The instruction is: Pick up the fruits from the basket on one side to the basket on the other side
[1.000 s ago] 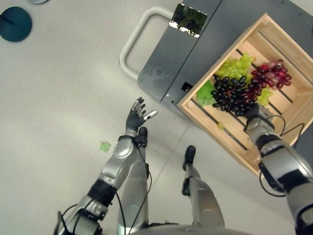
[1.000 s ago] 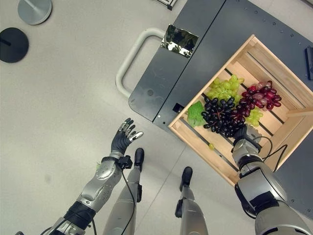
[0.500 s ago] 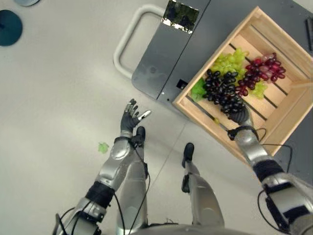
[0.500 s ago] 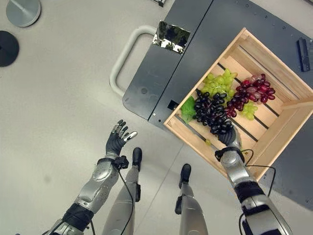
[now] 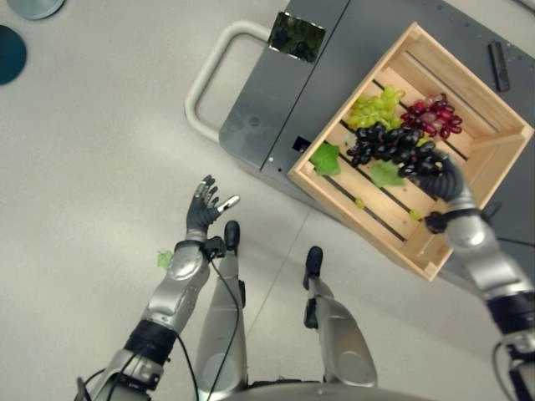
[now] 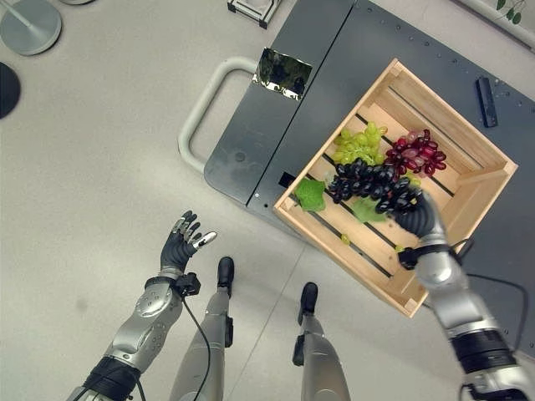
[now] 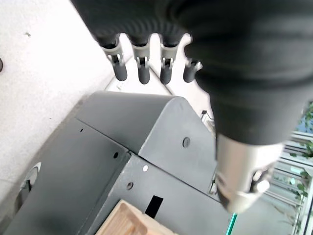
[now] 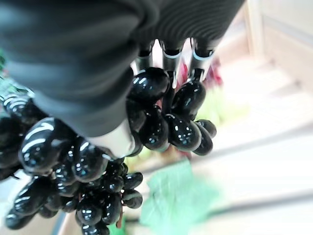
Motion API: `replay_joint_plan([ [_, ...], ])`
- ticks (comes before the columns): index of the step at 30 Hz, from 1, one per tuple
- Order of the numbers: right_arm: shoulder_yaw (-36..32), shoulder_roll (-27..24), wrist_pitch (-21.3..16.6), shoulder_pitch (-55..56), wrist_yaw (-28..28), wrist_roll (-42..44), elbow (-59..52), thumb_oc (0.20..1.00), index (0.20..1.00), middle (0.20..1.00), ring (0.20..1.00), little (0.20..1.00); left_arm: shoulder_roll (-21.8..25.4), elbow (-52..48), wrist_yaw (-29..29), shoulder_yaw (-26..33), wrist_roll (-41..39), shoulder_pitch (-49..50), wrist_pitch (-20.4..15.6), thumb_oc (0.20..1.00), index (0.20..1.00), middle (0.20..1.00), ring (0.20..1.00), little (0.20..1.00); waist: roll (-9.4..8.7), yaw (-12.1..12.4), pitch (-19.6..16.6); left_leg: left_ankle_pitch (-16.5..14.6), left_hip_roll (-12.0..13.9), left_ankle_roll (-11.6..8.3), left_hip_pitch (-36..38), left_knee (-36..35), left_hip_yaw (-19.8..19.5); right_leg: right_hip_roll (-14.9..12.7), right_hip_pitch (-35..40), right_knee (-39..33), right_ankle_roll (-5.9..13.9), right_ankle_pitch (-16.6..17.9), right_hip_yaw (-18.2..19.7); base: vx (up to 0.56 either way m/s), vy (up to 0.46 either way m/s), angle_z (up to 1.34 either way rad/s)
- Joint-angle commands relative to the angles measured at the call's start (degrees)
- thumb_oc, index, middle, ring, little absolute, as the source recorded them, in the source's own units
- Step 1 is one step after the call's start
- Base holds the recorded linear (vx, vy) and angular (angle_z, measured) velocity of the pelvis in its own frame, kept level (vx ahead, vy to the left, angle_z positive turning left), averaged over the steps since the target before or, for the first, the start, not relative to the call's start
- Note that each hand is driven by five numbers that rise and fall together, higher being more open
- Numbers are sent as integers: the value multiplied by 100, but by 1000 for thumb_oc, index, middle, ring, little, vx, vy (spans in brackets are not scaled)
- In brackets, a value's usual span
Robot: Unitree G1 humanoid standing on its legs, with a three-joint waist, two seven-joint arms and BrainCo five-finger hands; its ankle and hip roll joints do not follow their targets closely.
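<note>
A wooden crate point(image 6: 468, 142) sits on a dark grey cart point(image 6: 334, 67). Inside it lie a green grape bunch point(image 6: 358, 144), a red grape bunch point(image 6: 420, 152) and loose green leaves point(image 6: 310, 194). My right hand point(image 6: 420, 219) is shut on a black grape bunch point(image 6: 368, 182) and holds it raised above the crate's slats; the right wrist view shows its fingers point(image 8: 166, 56) curled over the black grapes point(image 8: 151, 122). My left hand point(image 6: 181, 242) hangs open over the floor, left of the cart, its fingers point(image 7: 142, 66) straight and holding nothing.
The cart's pale loop handle point(image 6: 205, 109) juts to the left. A shiny label point(image 6: 281, 72) lies on the cart top and a dark bar point(image 6: 486, 89) beyond the crate. A green leaf point(image 5: 165, 259) rests on the floor. Round stand bases point(image 6: 30, 23) sit at far left.
My right hand has closed on the black grape bunch and lifted it off the crate floor, moving rightward. The camera has shifted. The left hand stays open.
</note>
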Motion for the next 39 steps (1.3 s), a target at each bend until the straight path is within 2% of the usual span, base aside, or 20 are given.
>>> replay_joint_plan([
  [1, -288, -717, -349, -425, 159, 32, -598, 200, 200, 200, 200, 200, 118, -494, -212, 185, 317, 81, -71, 1000, 1000, 1000, 1000, 1000, -253, -58, -74, -512, 36, -269, 119, 206, -13, -227, -375, 664, 155, -704, 206, 0, 0, 0],
  [2, -311, -1109, -347, -539, 313, 128, -693, 200, 200, 200, 200, 200, 240, -520, -307, 200, 444, 78, -15, 1000, 1000, 1000, 1000, 1000, -293, -58, -74, -518, 48, -275, 201, 197, 0, -228, -317, 678, 160, -712, 205, 0, 0, 0],
  [3, -306, -1119, -348, -544, 317, 135, -689, 200, 200, 200, 200, 200, 233, -522, -309, 202, 446, 80, -13, 1000, 1000, 1000, 1000, 1000, -288, -59, -74, -518, 48, -275, 208, 192, 2, -228, -313, 675, 160, -713, 206, 0, 0, 0],
  [5, -234, -1607, -340, -739, 562, 263, -767, 200, 200, 200, 200, 200, 401, -568, -437, 180, 674, 59, 47, 1000, 1000, 1000, 1000, 1000, -331, -34, -74, -521, 58, -286, 290, 189, 8, -227, -238, 685, 164, -720, 204, 3, 4, -2],
  [6, -101, -2047, -316, -919, 824, 420, -822, 200, 200, 200, 200, 200, 514, -607, -537, 188, 774, 45, 69, 1000, 1000, 1000, 1000, 1000, -378, -8, -74, -525, 67, -299, 362, 185, 31, -236, -176, 687, 170, -720, 197, 0, 0, 0],
  [7, -69, -2059, -317, -954, 830, 429, -808, 200, 200, 200, 200, 200, 504, -609, -540, 198, 776, 50, 72, 1000, 1000, 1000, 1000, 1000, -374, -16, -74, -526, 68, -299, 368, 181, 35, -236, -173, 685, 171, -721, 201, 3, -2, -3],
  [8, 172, -2495, -270, -1248, 1067, 558, -915, 200, 200, 200, 200, 200, 618, -688, -602, 173, 857, -14, 74, 1000, 1000, 1000, 1000, 1000, -424, 17, -76, -531, 82, -309, 449, 171, 40, -252, -103, 688, 177, -727, 194, 0, 0, 0],
  [9, 216, -2504, -270, -1293, 1069, 567, -900, 200, 200, 200, 200, 200, 608, -687, -602, 183, 858, -10, 75, 1000, 1000, 1000, 1000, 1000, -419, 7, -75, -531, 83, -309, 457, 165, 43, -251, -97, 685, 177, -728, 196, 0, 0, 0],
  [10, 635, -2801, -222, -1701, 1338, 708, -983, 200, 200, 200, 200, 200, 700, -778, -696, 94, 849, -88, 81, 1000, 1000, 1000, 1000, 1000, -461, 72, -104, -529, 89, -319, 512, 160, 54, -260, -37, 681, 180, -731, 194, 0, 0, 0],
  [12, 1089, -2896, -188, -2191, 1428, 810, -943, 200, 200, 200, 200, 200, 721, -785, -751, 44, 804, -148, 78, 1000, 1000, 1000, 1000, 1000, -479, 77, -135, -531, 95, -323, 540, 154, 67, -261, -14, 688, 182, -735, 194, 0, 0, 0],
  [13, 1751, -3008, -153, -2877, 1560, 943, -896, 200, 200, 200, 200, 200, 815, -817, -807, -135, 682, -332, 56, 1000, 1000, 1000, 1000, 1000, -520, 136, -222, -539, 96, -327, 587, 150, 66, -274, 22, 700, 192, -738, 188, 8, -3, -4],
  [14, 1907, -3002, -155, -3041, 1556, 953, -850, 200, 200, 200, 200, 200, 797, -809, -806, -105, 678, -328, 53, 1000, 1000, 1000, 1000, 1000, -512, 108, -219, -540, 98, -327, 593, 148, 74, -274, 23, 701, 192, -738, 195, 0, 0, 0],
  [15, 2679, -3029, -85, -3838, 1693, 1041, -765, 200, 200, 200, 200, 200, 934, -848, -875, -337, 672, -621, 66, 1000, 1000, 1000, 1000, 1000, -558, 147, -296, -541, 102, -334, 625, 145, 79, -288, 76, 698, 195, -745, 184, 0, 0, 0],
  [16, 2835, -3019, -89, -4003, 1689, 1056, -718, 200, 200, 200, 200, 200, 912, -838, -874, -309, 669, -623, 63, 1000, 1000, 1000, 1000, 1000, -544, 118, -290, -543, 102, -334, 630, 145, 85, -289, 78, 697, 196, -745, 189, 0, 0, 0],
  [17, 3576, -2912, -42, -4758, 1777, 1110, -588, 200, 200, 200, 200, 200, 1005, -847, -915, -556, 716, -939, 64, 1000, 1000, 1000, 1000, 1000, -572, 129, -374, -549, 100, -342, 660, 152, 75, -294, 129, 705, 196, -760, 164, 0, 0, 0],
  [21, 4711, -2505, 83, -5963, 1923, 1263, -241, 200, 200, 200, 200, 200, 1035, -699, -1030, -1045, 888, -1626, 109, 1000, 1000, 1000, 1000, 1000, -548, 76, -506, -561, 109, -356, 724, 153, 74, -308, 219, 712, 205, -775, 133, 10, -14, 7],
  [27, 4923, -1898, 155, -6178, 1953, 1258, 34, 200, 200, 200, 200, 200, 633, -349, -906, -1493, 1063, -2235, 99, 1000, 1000, 1000, 1000, 1000, -525, 76, -654, -584, 117, -355, 780, 153, 43, -303, 271, 746, 200, -808, 109, 5, -6, 2],
  [31, 5118, -1280, 218, -6238, 1904, 1054, 747, 200, 200, 200, 200, 200, 190, 106, -645, -1820, 1437, -2726, 81, 1000, 1000, 1000, 1000, 1000, -533, 110, -744, -566, 120, -363, 772, 142, -1, -281, 309, 737, 174, -831, 79, 2, -7, -1],
  [34, 5117, -977, 250, -6226, 1771, 844, 1183, 200, 200, 200, 200, 200, 71, 240, -440, -1817, 1635, -2916, 49, 1000, 1000, 1000, 1000, 1000, -517, 144, -780, -549, 125, -370, 749, 133, -30, -271, 312, 714, 164, -835, 77, 0, 0, 0],
  [39, 4944, -845, 321, -6090, 1691, 398, 1529, 200, 200, 200, 200, 200, 119, 60, -417, -1673, 1706, -2776, 42, 1000, 1000, 1000, 1000, 1000, -461, 188, -813, -540, 126, -368, 714, 145, -63, -259, 337, 696, 156, -852, 67, 0, 0, 0],
])
